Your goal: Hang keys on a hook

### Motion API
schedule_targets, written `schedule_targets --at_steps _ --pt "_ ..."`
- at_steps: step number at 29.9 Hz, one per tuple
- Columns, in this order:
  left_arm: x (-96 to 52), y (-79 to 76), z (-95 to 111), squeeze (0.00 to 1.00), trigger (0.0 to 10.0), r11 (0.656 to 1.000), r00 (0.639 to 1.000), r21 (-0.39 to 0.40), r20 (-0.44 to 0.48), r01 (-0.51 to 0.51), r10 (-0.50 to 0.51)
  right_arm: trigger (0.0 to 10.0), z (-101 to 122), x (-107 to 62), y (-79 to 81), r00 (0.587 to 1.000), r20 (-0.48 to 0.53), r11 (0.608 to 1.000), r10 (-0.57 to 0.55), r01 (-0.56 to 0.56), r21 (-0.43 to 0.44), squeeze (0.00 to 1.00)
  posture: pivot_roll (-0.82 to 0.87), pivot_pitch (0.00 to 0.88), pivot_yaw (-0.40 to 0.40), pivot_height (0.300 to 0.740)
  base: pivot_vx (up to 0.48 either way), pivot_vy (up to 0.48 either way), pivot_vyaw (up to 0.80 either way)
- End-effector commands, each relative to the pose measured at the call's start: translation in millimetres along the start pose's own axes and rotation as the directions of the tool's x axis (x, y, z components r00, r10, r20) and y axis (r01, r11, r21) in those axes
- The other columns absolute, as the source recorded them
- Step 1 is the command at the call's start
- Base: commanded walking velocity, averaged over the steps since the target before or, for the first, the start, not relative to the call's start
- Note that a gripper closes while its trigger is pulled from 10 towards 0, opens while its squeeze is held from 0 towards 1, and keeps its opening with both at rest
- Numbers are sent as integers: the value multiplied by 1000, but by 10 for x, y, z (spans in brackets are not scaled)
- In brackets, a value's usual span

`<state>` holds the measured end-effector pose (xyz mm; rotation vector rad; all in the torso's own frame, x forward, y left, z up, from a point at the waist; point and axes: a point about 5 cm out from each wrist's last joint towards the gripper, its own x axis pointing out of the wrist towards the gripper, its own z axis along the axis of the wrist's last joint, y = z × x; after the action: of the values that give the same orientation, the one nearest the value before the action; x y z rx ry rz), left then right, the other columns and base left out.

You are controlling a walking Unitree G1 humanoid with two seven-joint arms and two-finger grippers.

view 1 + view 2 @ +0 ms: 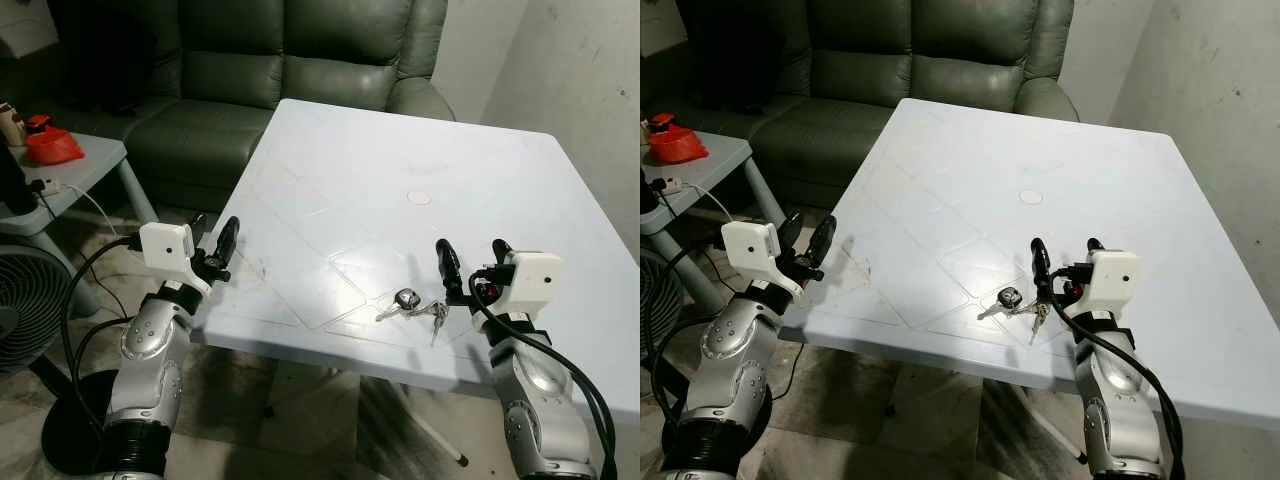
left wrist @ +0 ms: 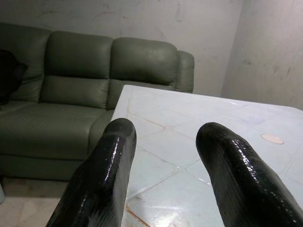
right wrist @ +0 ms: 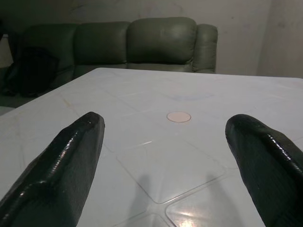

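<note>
Dim room — glare on white table [image 1: 420, 130]

One bunch of keys [image 1: 412, 304], one white counter [image 1: 400, 150], one green sofa [image 1: 290, 60], one fan [image 1: 25, 300], one red bowl [image 1: 52, 148], two grippers

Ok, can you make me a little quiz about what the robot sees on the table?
1. True or false: the keys lie on the white table.
2. Which gripper is nearer the keys? A) left gripper B) right gripper
3. Fill in: behind the table stands a green ____.

Key: 1 true. 2 B: the open right gripper is just beside the keys, while the left one sits at the table's near left corner. 3 sofa.
</note>
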<state>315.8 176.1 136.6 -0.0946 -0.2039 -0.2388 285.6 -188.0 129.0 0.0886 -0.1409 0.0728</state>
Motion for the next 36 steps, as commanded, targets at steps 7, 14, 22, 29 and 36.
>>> schedule_targets --at_steps 7,14,22,29,36 --pt "-8 -3 -10 0 10000 999 1000 29 -9 15 -15 10000 22 -4 13 1000 3 1000 11 -11 3 0 -139 0 -52 740 0 0 0" --pt "-74 -81 -80 0 10000 997 998 55 -46 52 -50 10000 -1 -44 103 997 -13 995 72 -72 -71 0 -140 0 -55 740 0 0 0" --pt "-200 -313 -176 0 10000 995 992 23 -72 102 -100 10000 -51 -107 145 990 -53 983 130 -136 -127 0 -124 18 -68 740 0 0 0" --pt "-251 -477 -186 0 10000 990 987 22 -78 143 -141 10000 -79 -70 232 986 -76 979 149 -158 -132 0 -106 32 -81 740 0 0 0" --pt "-287 -650 -209 0 10000 982 978 -5 -89 191 -190 10000 -126 18 373 981 -121 979 153 -167 -118 0 -105 42 -80 740 0 0 0"
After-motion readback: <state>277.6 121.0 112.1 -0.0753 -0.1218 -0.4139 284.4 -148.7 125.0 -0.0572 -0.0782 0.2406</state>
